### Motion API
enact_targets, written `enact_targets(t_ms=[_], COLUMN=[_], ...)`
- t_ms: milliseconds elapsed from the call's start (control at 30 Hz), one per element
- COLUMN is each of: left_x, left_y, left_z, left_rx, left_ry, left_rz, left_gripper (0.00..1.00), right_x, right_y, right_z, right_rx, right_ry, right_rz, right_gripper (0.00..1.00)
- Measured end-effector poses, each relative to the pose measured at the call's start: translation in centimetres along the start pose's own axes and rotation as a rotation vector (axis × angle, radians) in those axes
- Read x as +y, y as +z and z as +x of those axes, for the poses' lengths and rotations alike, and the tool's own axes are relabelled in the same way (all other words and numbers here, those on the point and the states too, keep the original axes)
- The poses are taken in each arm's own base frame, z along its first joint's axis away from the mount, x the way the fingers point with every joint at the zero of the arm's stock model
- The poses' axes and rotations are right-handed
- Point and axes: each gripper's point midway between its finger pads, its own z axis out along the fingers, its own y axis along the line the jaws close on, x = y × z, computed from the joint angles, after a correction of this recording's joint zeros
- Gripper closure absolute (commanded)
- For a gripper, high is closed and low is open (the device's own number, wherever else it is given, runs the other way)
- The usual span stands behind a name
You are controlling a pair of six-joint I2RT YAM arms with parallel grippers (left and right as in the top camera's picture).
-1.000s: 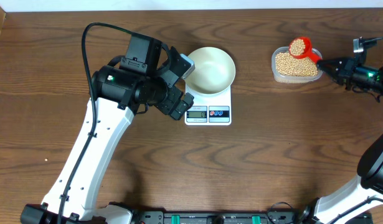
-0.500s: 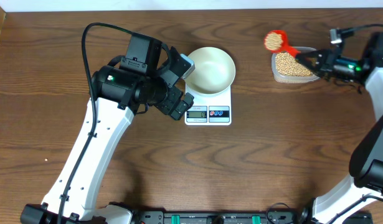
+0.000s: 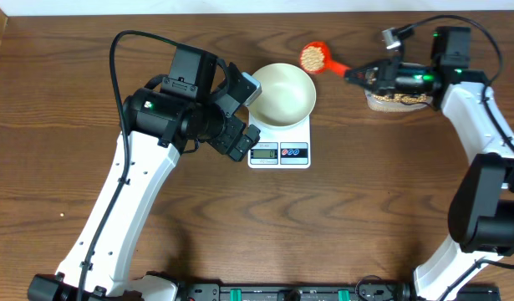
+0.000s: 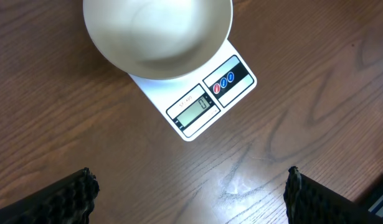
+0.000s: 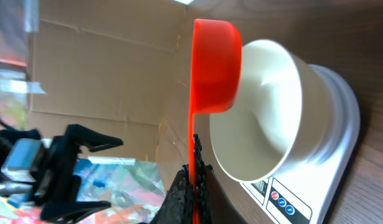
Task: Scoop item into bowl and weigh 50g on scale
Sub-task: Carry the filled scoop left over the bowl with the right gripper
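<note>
right gripper (image 3: 363,75) was pinched tight on the handle of the red scoop (image 3: 317,57). scoop was heaped with beans (image 3: 312,55) and held in the air past the scale's (image 3: 279,151) back right corner, just beside the bowl (image 3: 282,94) rim. bowl sat on the scale. more beans sat in the clear tub (image 3: 400,99), well right of the scale. left gripper (image 4: 191,202) was spread wide over the desk (image 3: 365,209) left of the scale, touching nothing.

White arm links (image 3: 131,196), black joint housings (image 3: 160,117), looping black cable (image 3: 114,54), ribbed black left claw (image 4: 191,190)
</note>
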Motion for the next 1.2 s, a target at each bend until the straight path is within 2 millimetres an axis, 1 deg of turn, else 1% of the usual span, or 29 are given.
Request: enact_targets(t_ms=[100, 367, 600, 733, 833, 900, 1033, 1100, 1200], left_x=[0.0, 0.0, 0.0, 0.0, 0.0, 0.0, 0.0, 0.0, 0.0], left_y=[0.0, 0.0, 0.0, 0.0, 0.0, 0.0, 0.0, 0.0, 0.0], left_z=[0.0, 0.0, 0.0, 0.0, 0.0, 0.0, 0.0, 0.0, 0.0], left_rx=[0.000, 0.000, 0.000, 0.000, 0.000, 0.000, 0.000, 0.000, 0.000], left_ry=[0.000, 0.000, 0.000, 0.000, 0.000, 0.000, 0.000, 0.000, 0.000], left_rz=[0.000, 0.000, 0.000, 0.000, 0.000, 0.000, 0.000, 0.000, 0.000], left_gripper=[0.02, 0.02, 0.02, 0.02, 0.02, 0.02, 0.02, 0.02, 0.02], right_x=[-0.1, -0.9, -1.5, -1.6, -0.8, 0.2, 2.2, 2.6, 2.3], right_y=[1.7, 4.4, 6.0, 6.1, 5.7, 5.5, 6.0, 6.6, 7.6], right_z=[0.6, 1.6, 2.5, 2.8, 2.7, 2.4, 2.6, 3.1, 4.1], right_rx=[0.025, 0.056, 0.085, 0.091, 0.080, 0.067, 0.062, 0.078, 0.117], right_ry=[-0.015, -0.079, -0.160, -0.220, -0.301, -0.372, -0.506, -0.562, -0.622], right_rz=[0.039, 0.137, 0.212, 0.299, 0.369, 0.407, 0.468, 0.506, 0.567], right_gripper=[0.99, 0.98, 0.98, 0.99, 0.99, 0.99, 0.99, 0.99, 0.99])
